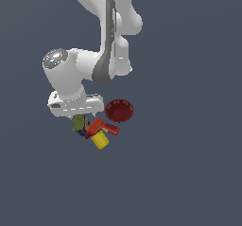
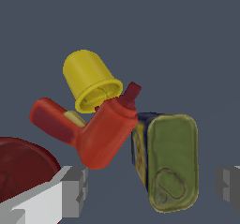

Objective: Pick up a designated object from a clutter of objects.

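Grey fingertips of the claw are seen spread wide in the wrist view, the olive-green, navy-sided rectangular can lying between them, touching the red handled tool-shaped piece. A straight descent is advised, so the neighbour is not pinched. In the exterior view, the can is seen directly beneath the claw.

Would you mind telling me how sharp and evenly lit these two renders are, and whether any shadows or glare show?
Exterior view: flat, even light, no cast shadows on the ground, the can small and partly hidden under the gripper. Wrist view: sharp, soft sheen on the yellow cylinder and red tool-shaped piece, no blur; jaws cropped at the frame's edges.
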### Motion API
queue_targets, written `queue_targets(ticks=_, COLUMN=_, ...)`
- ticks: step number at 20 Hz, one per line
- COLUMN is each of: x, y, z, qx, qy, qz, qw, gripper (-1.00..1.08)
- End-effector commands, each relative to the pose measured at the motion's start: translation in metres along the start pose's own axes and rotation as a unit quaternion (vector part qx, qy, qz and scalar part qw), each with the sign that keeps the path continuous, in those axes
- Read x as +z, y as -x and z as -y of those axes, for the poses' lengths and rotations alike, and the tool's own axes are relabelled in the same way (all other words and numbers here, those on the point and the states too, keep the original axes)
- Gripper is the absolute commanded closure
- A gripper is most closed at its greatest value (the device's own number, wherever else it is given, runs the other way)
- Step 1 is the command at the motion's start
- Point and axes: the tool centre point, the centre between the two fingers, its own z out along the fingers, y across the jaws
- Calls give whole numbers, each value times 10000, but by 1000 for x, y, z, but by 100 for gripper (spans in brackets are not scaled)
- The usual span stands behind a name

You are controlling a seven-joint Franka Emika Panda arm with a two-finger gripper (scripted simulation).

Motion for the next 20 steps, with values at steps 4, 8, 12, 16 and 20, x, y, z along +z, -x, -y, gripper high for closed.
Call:
queue_targets(ticks=4, x=23, y=11, z=-22, qx=-105, qy=40, qz=-1, qw=9999, gripper=-92)
queue_targets(ticks=8, x=30, y=15, z=-29, qx=-136, qy=54, qz=3, qw=9999, gripper=-92)
queue_targets(ticks=12, x=30, y=15, z=-28, qx=-129, qy=52, qz=8, qw=9999, gripper=-92)
queue_targets(ticks=16, x=38, y=15, z=-29, qx=-129, qy=52, qz=8, qw=9999, gripper=-92)
queue_targets(ticks=20, x=57, y=16, z=-29, qx=-131, qy=53, qz=7, qw=9999, gripper=-92)
